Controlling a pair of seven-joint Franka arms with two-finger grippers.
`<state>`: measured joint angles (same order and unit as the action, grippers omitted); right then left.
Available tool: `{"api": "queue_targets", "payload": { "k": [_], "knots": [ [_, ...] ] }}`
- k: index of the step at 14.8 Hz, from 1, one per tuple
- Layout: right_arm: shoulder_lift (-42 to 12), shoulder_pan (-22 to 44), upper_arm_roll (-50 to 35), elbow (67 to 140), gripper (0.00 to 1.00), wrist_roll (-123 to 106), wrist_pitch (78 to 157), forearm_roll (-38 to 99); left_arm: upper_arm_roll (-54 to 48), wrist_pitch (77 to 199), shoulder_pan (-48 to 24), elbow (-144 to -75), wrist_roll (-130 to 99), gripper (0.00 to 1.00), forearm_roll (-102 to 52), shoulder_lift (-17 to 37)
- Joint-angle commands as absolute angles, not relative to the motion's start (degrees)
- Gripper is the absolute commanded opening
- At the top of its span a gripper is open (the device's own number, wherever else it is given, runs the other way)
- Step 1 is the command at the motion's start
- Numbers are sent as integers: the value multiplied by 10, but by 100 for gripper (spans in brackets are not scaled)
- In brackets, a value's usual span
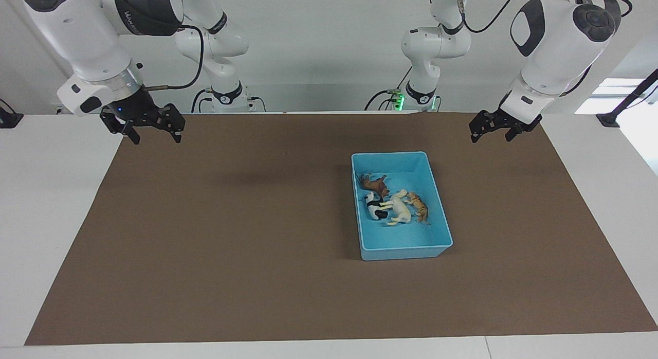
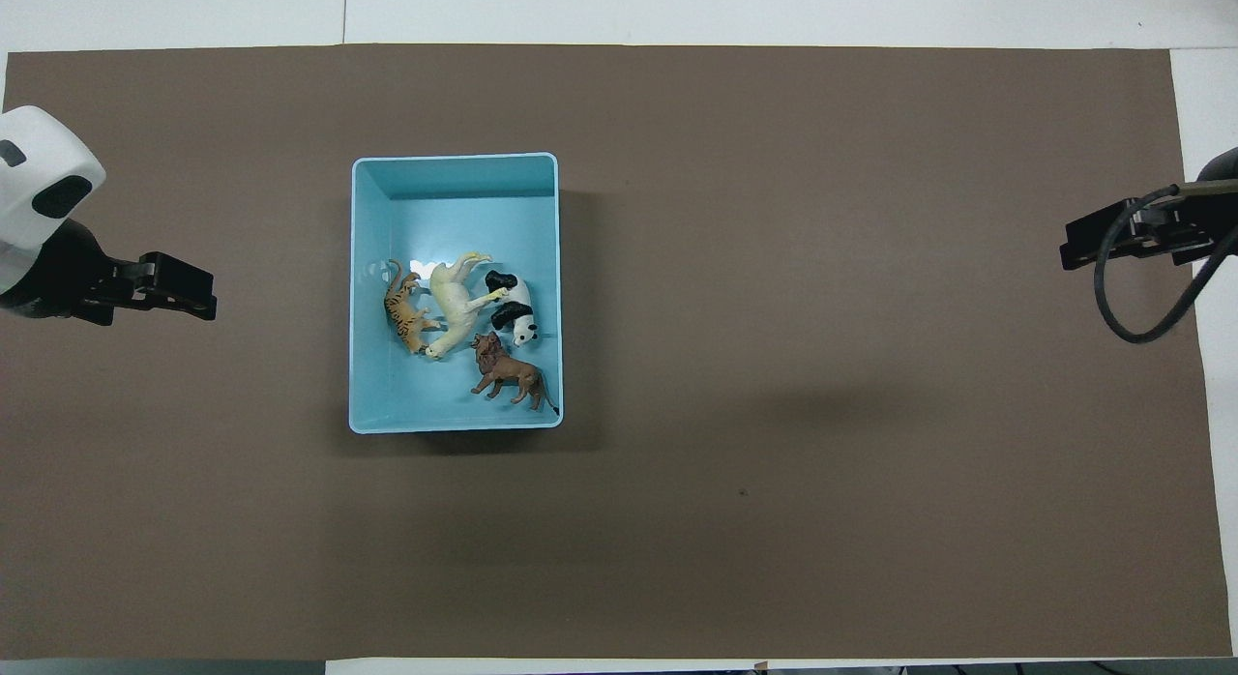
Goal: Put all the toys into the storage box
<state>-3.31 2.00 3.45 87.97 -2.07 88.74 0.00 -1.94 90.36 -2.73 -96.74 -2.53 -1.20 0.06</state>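
The light blue storage box (image 1: 402, 252) (image 2: 455, 160) stands on the brown mat, toward the left arm's end of the table. All four toys lie inside it. The brown lion (image 1: 375, 184) (image 2: 507, 370) is nearest the robots. The panda (image 1: 374, 206) (image 2: 513, 313), the cream-white horse (image 1: 400, 210) (image 2: 455, 298) and the tiger (image 1: 420, 207) (image 2: 406, 313) lie side by side. My left gripper (image 1: 491, 138) (image 2: 182, 290) hangs open and empty over the mat's edge, away from the box. My right gripper (image 1: 157, 139) (image 2: 1093, 245) hangs open and empty over the mat's other end.
The brown mat (image 1: 257, 246) covers most of the white table (image 1: 46, 194). Nothing else lies on it. Both arms are raised near their bases.
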Motion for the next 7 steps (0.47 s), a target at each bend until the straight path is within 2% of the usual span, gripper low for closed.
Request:
{"api": "queue_targets", "payload": {
  "k": [1,4,7],
  "knots": [
    [-6,0,25,914,100,-31,915,-7,-15,901,-30,-976,-22,100,-19,-11],
    [4,6,26,914,100,28,909,-5,-15,901,-29,-976,-22,100,-19,-12],
    [51,7,25,966,100,34,900,-5,-15,901,-29,-976,-22,100,-19,-11]
  ]
}}
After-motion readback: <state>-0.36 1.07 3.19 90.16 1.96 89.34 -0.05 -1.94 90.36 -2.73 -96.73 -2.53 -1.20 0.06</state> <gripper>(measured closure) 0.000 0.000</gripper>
